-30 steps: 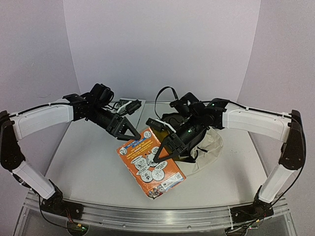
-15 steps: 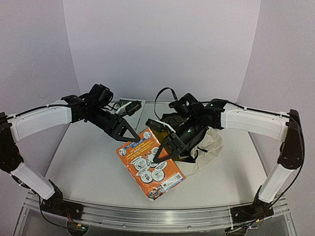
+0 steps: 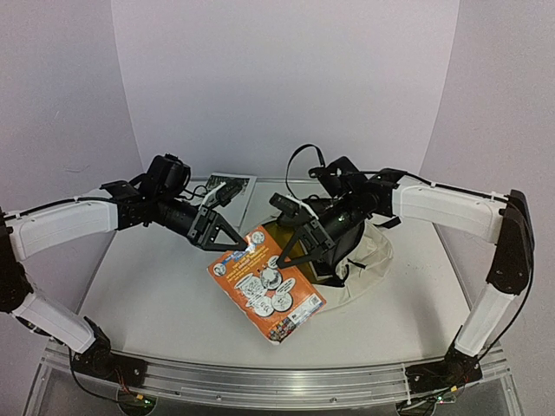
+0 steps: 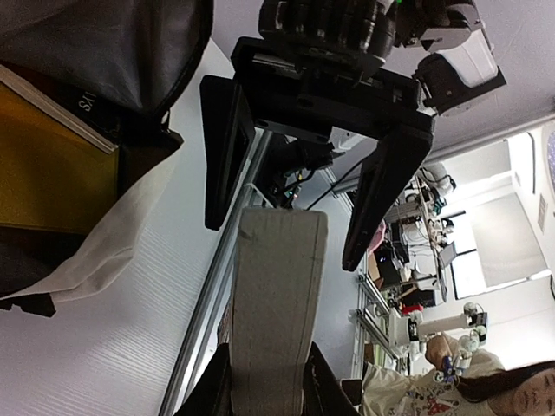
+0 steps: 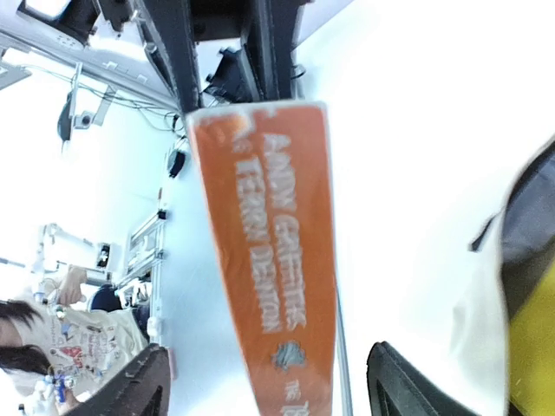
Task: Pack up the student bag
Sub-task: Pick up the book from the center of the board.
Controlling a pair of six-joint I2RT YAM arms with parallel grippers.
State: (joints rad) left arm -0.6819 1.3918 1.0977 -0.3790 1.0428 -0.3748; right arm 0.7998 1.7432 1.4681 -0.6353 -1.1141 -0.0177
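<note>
An orange book (image 3: 264, 284) with cartoon bubbles hangs tilted over the table. My left gripper (image 3: 233, 245) is shut on its upper left corner. In the left wrist view the book's grey page edge (image 4: 276, 295) is pinched between my fingers (image 4: 317, 383). My right gripper (image 3: 292, 251) stands open around the book's right edge; in its wrist view the orange spine (image 5: 277, 260) runs between wide-apart fingers (image 5: 143, 386) without touching them. The student bag (image 3: 368, 257), cream with a dark lining, lies open on the right behind the book, with a yellow book (image 3: 284, 236) inside.
A black-and-white booklet (image 3: 230, 185) lies flat at the back of the table behind my left arm. A black cable (image 3: 303, 160) of my own loops up above my right wrist. The metal rail (image 3: 260, 381) runs along the near edge.
My left gripper closed on the orange book's corner. My right gripper then let go and opened wide. The book has barely moved.
</note>
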